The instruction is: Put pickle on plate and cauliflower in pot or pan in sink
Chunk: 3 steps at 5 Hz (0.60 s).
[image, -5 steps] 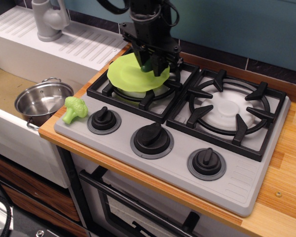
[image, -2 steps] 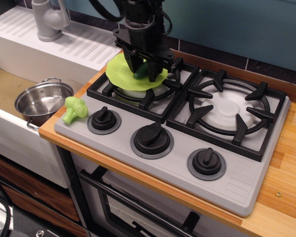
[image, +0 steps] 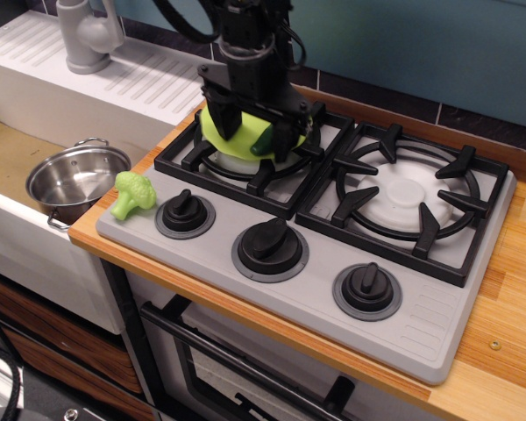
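The lime-green plate (image: 244, 130) sits on the left burner and is partly hidden behind my gripper. It looks tipped. My gripper (image: 252, 143) is low over the plate with its jaws spread wide. The dark green pickle (image: 264, 146) lies on the plate by the right finger, with no grip on it. The light green cauliflower (image: 131, 194) lies on the stove's front left corner. The shiny steel pot (image: 75, 180) stands in the sink (image: 17, 239), just left of the cauliflower.
A grey tap (image: 86, 35) and a ribbed white drainboard (image: 149, 74) are behind the sink. Three black knobs (image: 270, 247) line the stove front. The right burner grate (image: 408, 197) holds nothing. A wooden counter (image: 517, 289) lies at right.
The gripper came down onto the plate and spread its jaws, letting go of the pickle, which now rests on the plate. The plate shifted and looks more tipped.
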Motion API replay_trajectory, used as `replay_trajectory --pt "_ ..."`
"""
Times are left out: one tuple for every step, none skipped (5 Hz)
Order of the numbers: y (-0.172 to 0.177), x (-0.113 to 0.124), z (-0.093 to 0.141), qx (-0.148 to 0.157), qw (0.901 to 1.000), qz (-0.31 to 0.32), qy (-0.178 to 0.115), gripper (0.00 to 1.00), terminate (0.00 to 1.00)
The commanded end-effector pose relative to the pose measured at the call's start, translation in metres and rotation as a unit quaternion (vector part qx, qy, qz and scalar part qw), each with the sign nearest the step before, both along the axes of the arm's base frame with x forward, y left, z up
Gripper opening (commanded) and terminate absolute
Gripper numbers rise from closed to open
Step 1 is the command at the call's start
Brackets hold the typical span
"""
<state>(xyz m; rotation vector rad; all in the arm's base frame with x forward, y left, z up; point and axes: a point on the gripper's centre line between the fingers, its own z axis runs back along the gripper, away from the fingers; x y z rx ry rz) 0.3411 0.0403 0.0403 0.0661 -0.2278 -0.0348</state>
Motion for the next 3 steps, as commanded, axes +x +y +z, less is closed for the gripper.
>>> replay_trajectory --pt "-0.006 -0.004 0.040 -0.008 1.0000 -0.003 0.002 1.00 0.00" --pt "-0.005 -0.005 0.050 -0.004 0.9999 -0.006 0.008 1.00 0.00" --pt "-0.004 -0.006 0.059 -0.001 0.9999 -0.008 0.014 1.00 0.00"
